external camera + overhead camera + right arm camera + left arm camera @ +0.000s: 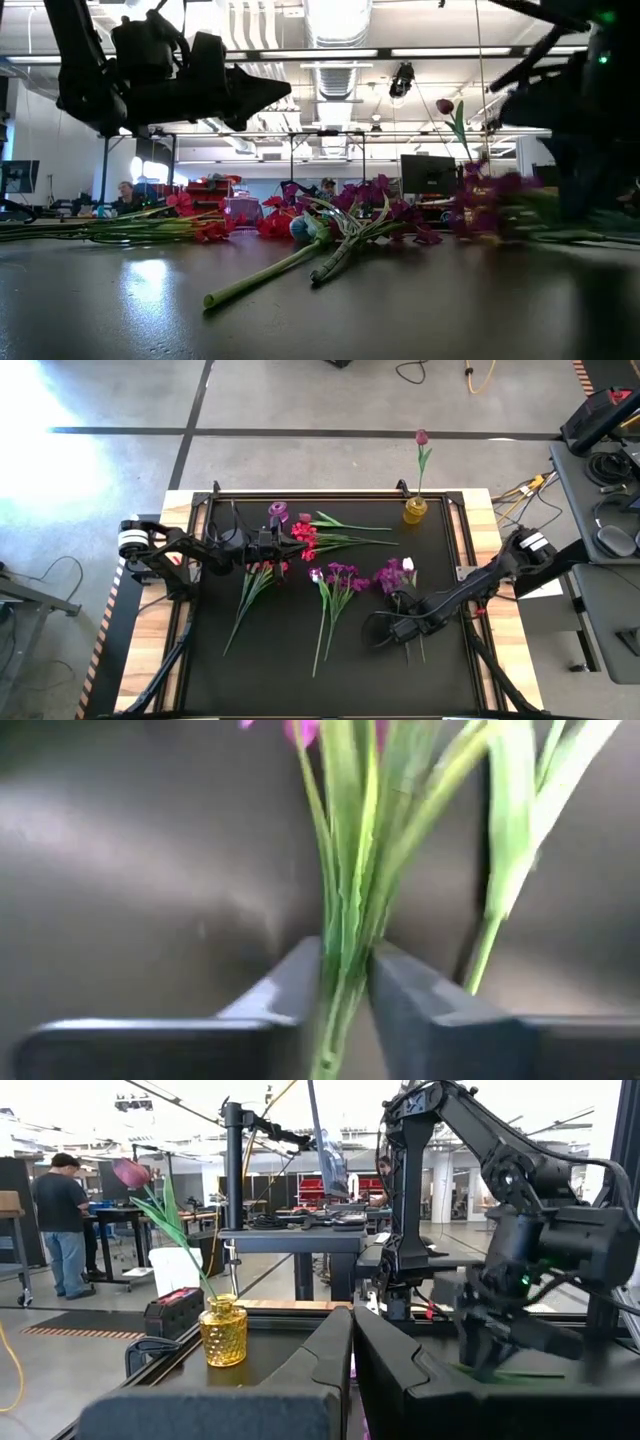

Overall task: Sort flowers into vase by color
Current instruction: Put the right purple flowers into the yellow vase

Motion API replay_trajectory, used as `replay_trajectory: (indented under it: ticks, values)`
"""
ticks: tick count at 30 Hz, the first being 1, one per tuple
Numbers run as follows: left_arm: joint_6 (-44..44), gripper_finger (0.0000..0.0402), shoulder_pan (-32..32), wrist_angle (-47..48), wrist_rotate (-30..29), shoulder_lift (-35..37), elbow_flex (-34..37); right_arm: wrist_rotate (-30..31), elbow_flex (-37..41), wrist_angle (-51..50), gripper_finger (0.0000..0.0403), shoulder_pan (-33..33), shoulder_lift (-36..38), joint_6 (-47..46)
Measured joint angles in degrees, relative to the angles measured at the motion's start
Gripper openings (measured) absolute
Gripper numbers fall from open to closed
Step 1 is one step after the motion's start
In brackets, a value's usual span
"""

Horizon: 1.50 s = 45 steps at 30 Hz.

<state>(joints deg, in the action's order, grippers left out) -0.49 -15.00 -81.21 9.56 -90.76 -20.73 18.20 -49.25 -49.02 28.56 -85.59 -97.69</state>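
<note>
Purple-bloomed flowers with a white bud (pixel 396 575) lie on the black mat, and my right gripper (pixel 405 628) is shut on their green stems (pixel 345 950). My left gripper (pixel 272 545) hovers shut and empty above the red flowers (pixel 305 540), and the low view shows it lifted off the mat (pixel 255 95). More purple flowers (pixel 340 575) lie mid-mat. A yellow vase (pixel 415 510) holds one dark pink tulip (pixel 421 437). A small purple vase (pixel 277 511) stands near the far edge. My right gripper pinches a bundle of green stems and leaves (pixel 343 982) between its two fingers (pixel 290 985), partway down from the blooms. The fingers come from above and lie across the stems. One more stem (pixel 490 940) runs beside the fingers, outside the hold.
Long green stems (pixel 250 595) lie under and near my left arm. The yellow vase (pixel 222 1330) stands at the mat's far right edge. People stand in the room beyond the table (pixel 62 1220). Bare mat lies along the near edge (pixel 300 680).
</note>
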Motion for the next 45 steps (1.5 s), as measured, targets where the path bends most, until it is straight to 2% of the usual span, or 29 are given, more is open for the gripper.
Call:
replay_trajectory:
  ticks: [2,3,6,11,15,18,21,26,33,39,43,45]
  values:
    - [0.0,0.0,0.0,0.0,0.02,0.0,0.0,5.01,0.0,-0.6,0.0027,0.38,1.91,1.1]
    - [0.0,0.0,0.0,0.01,0.02,0.0,0.0,7.99,0.0,-0.58,0.0021,0.59,3.05,1.74]
    - [0.0,0.0,0.0,0.02,0.04,0.0,0.03,18.03,0.0,-1.75,0.0019,0.84,5.98,4.37]
    - [0.0,0.0,0.0,0.02,0.04,0.0,0.09,43.01,0.04,-5.67,0.0019,-0.15,9.23,10.2]
    - [0.0,0.0,0.01,0.01,0.04,0.0,0.09,60.23,0.13,-6.72,0.0018,-3.4,10.06,18.58]
    - [0.0,0.0,0.0,-0.07,0.04,0.0,0.09,70.36,0.13,-6.82,0.0018,-6.69,10.4,24.33]
    - [-0.01,0.0,0.0,-0.25,0.02,0.0,0.09,71.83,0.16,-7.06,0.0018,-11.69,11.17,27.42]
    - [0.0,0.0,0.0,-0.42,0.03,0.0,0.11,71.86,0.91,-7.86,0.0018,-22.3,10.98,26.7]
    - [0.03,0.0,0.0,-0.44,0.02,0.0,0.11,71.83,1.04,-8.07,0.0012,-31.64,11.44,27.09]
    - [0.49,0.0,0.01,-0.44,0.02,-0.02,0.11,71.79,-1.79,-8.09,0.001,-35.97,12.13,31.84]
    - [1.03,0.0,0.01,-0.48,0.02,-0.02,0.11,71.36,-7.72,-7.85,0.001,-35.53,12.32,42.94]
    - [1.15,0.0,0.0,-0.48,0.02,-0.02,0.11,67.46,-11.45,-7.72,0.0009,-34.73,12.34,49.76]
